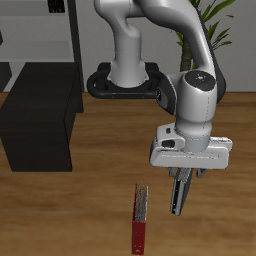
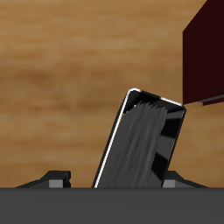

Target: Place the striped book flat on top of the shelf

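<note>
The striped book (image 2: 140,144) is between my fingers, a thin dark book with a white edge, tilted in the wrist view. In the exterior view it shows edge-on as a dark grey slab (image 1: 178,203) below my gripper (image 1: 179,190). The gripper is open around it. The shelf (image 1: 40,115), a low matte black cabinet with a flat top, stands well away from the gripper, farther back across the table. Nothing lies on its top.
A red book (image 1: 140,235) stands upright close beside the gripper; the red book also shows in the wrist view (image 2: 206,52). A tall grey open rack (image 1: 50,30) stands behind the shelf. A plant (image 1: 215,25) is at the back.
</note>
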You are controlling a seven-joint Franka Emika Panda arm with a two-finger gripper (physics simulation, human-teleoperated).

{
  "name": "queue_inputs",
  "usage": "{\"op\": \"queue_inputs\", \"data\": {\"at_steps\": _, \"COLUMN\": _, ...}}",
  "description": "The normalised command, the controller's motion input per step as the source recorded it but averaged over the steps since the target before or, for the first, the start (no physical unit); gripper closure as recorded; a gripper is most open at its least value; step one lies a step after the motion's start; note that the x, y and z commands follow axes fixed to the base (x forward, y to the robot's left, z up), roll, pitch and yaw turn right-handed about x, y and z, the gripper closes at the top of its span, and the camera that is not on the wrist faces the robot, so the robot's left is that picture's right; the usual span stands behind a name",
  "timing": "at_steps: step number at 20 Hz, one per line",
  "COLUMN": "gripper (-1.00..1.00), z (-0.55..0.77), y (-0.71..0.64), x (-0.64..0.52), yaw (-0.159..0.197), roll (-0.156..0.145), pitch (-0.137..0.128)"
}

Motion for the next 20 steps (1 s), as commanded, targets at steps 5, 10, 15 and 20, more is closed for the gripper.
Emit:
{"op": "queue_inputs", "data": {"at_steps": 5, "gripper": 1.00, "z": 0.08, "y": -0.06, "x": 0.00, "yaw": -0.001, "roll": -0.003, "pitch": -0.015}}
{"op": "queue_inputs", "data": {"at_steps": 10, "gripper": 1.00, "z": 0.26, "y": -0.13, "x": -0.11, "yaw": 0.002, "roll": 0.003, "pitch": -0.035}}
{"op": "queue_inputs", "data": {"at_steps": 15, "gripper": 1.00, "z": 0.51, "y": -0.16, "x": -0.27, "yaw": 0.016, "roll": -0.009, "pitch": -0.063}}
{"op": "queue_inputs", "data": {"at_steps": 20, "gripper": 1.00, "z": 0.47, "y": -0.17, "x": -0.30, "yaw": 0.003, "roll": -0.006, "pitch": -0.042}}
